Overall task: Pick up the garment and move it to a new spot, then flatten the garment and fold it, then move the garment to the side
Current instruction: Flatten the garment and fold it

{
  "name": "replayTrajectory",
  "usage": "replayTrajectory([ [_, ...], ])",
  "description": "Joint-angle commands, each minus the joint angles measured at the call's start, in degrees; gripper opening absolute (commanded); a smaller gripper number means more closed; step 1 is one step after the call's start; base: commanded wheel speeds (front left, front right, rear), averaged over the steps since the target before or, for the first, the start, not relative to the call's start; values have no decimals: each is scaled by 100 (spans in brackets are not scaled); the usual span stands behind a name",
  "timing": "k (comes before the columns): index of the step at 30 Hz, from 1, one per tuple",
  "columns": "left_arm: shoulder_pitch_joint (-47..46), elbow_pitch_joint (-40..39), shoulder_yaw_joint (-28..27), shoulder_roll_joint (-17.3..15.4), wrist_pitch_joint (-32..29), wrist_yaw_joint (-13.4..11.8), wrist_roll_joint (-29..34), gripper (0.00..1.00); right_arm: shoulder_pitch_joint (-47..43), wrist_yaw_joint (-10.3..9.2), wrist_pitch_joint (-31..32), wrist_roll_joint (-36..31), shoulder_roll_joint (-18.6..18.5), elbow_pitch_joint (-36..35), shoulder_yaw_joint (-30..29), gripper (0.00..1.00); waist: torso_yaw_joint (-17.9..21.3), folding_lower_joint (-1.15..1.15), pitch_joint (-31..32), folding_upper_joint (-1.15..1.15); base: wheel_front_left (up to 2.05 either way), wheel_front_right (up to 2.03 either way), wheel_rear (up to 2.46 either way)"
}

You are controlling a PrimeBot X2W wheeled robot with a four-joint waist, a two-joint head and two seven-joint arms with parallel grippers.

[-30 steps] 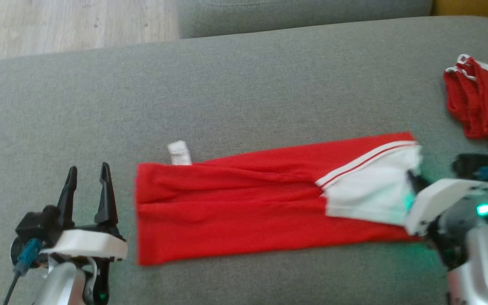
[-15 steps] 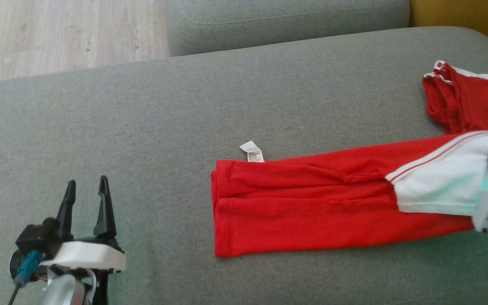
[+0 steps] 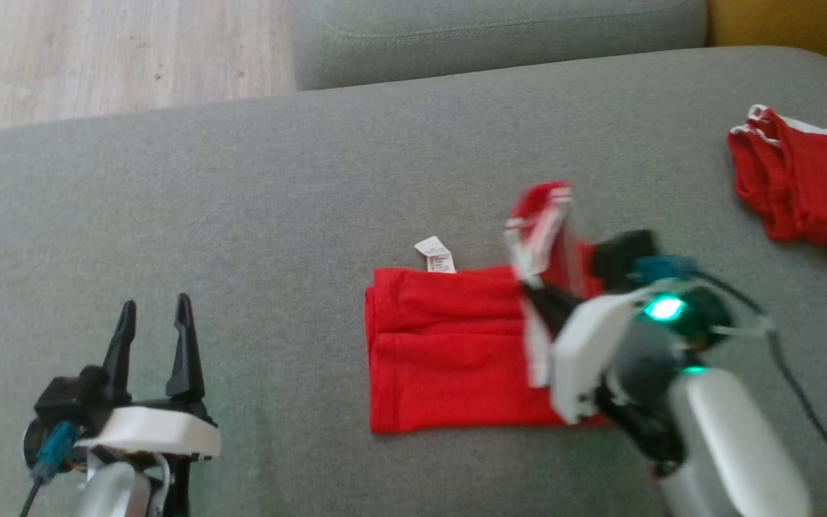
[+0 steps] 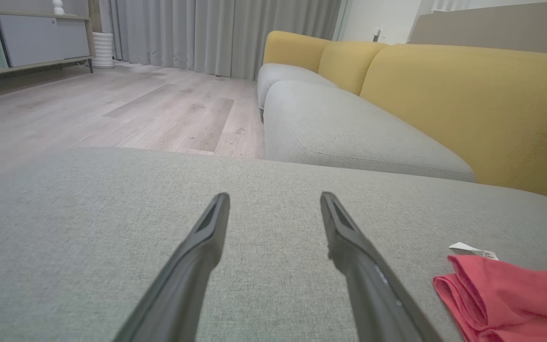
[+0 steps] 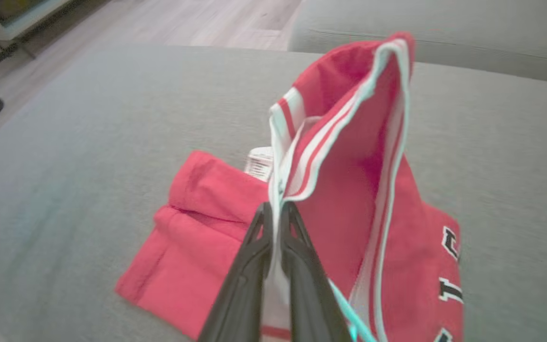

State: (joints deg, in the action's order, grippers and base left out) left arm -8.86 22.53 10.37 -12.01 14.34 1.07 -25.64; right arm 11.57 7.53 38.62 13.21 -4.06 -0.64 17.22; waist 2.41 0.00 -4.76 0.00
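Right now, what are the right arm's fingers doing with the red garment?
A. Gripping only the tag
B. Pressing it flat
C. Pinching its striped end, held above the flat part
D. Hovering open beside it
C: the right fingers are shut on the striped end of the garment, raised above the part lying on the cushion.

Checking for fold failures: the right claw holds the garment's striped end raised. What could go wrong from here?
1. The right claw pinches only the thin white edge of the striped end; it may slip out and drop crooked.
2. The left claw stands open, apart from the garment, so nothing pins the flat half; it might drag or bunch.
3. The raised end hangs curled and may land creased.
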Motion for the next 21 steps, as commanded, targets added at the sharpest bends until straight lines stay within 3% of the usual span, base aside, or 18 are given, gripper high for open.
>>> replayTrajectory([
  [1,-217,-187,-157,-131,18,-4,34,100,382,-4,-112,118,76,-50,257,0,-40,0,-32,0,0,0,0],
  [6,-342,-166,-45,-86,-8,34,52,100,836,-4,-411,705,114,786,1005,0,-219,0,-113,0,0,0,0],
  [16,-483,-45,41,-45,7,87,49,100,1536,-4,-786,1509,117,2112,1724,0,-490,0,-232,0,0,0,0],
  [17,-490,-28,44,-42,11,90,47,100,1588,-4,-822,1633,117,2213,1801,21,-505,0,-237,0,0,0,0],
  [18,-497,-11,47,-39,14,95,47,100,1642,-4,-853,1727,117,2313,1875,48,-517,0,-240,0,0,0,0],
  [19,-503,6,50,-35,17,99,46,100,1684,-4,-901,1843,117,2390,1934,100,-528,0,-242,0,0,0,0],
  [21,-510,40,52,-32,24,108,42,100,1754,-4,-1058,2071,117,2485,2013,100,-542,0,-235,0,0,0,0],
])
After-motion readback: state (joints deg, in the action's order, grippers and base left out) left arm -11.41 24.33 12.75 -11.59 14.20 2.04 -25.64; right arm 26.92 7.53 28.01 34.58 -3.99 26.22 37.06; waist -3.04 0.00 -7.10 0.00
